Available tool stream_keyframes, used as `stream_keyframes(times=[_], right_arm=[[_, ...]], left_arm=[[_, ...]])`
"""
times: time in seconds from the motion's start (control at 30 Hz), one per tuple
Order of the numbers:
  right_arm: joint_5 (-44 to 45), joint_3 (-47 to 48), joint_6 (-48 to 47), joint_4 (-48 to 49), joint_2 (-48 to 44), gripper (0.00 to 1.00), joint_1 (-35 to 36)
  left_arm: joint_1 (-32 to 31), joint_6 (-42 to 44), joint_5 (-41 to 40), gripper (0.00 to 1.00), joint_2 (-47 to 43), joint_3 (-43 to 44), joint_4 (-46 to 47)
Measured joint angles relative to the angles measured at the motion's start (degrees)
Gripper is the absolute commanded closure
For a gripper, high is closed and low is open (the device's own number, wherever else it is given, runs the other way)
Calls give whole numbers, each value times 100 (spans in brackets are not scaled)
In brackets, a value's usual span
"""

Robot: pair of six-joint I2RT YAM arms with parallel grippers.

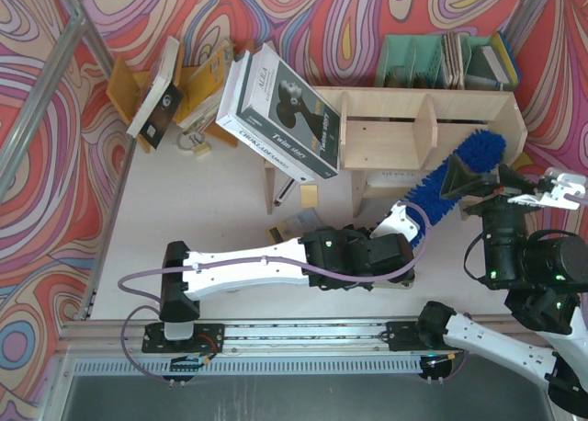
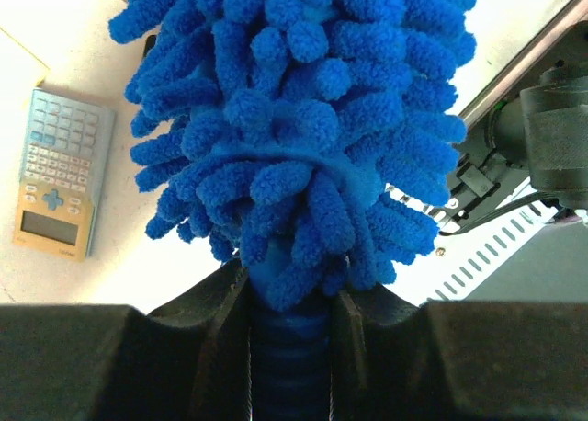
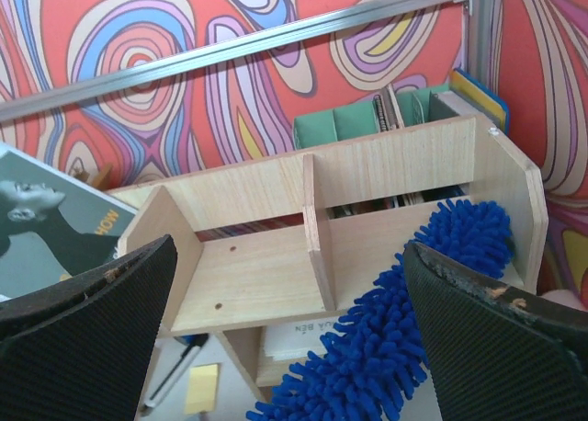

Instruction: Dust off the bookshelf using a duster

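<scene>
The bookshelf [image 1: 404,131] of light plywood stands at the back right, its open compartments facing me [image 3: 257,274]. The bright blue fluffy duster [image 1: 473,162] slants up from the table, and its head lies in the shelf's right-hand compartment [image 3: 404,329], with the tip near the end wall. My left gripper [image 1: 415,221] is shut on the ribbed blue handle at the base of the duster's shaggy head [image 2: 294,118]; in the left wrist view that gripper [image 2: 289,343] has both jaws pressed on the handle. My right gripper [image 1: 551,193] hovers open in front of the shelf's right end, its wide-set pads [image 3: 505,347] holding nothing.
A big black-and-white book [image 1: 280,113] leans on the shelf's left end. To the left of it stands an orange-brown stand [image 1: 124,90] with more books. A green file organizer [image 1: 413,62] sits behind the shelf. A calculator [image 2: 57,173], a pen [image 3: 170,375] and a yellow note [image 3: 202,389] lie on the table.
</scene>
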Motion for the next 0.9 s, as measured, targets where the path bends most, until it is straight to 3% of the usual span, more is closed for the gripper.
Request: stream_keyframes(times=[0.43,0.9], right_arm=[[-365,-850,-1239,973,-485,1,0],[-168,-935,-1423,1554,-688,1,0]], left_arm=[[219,138,262,100,125,72,138],[457,157,901,100,-70,-96,323]])
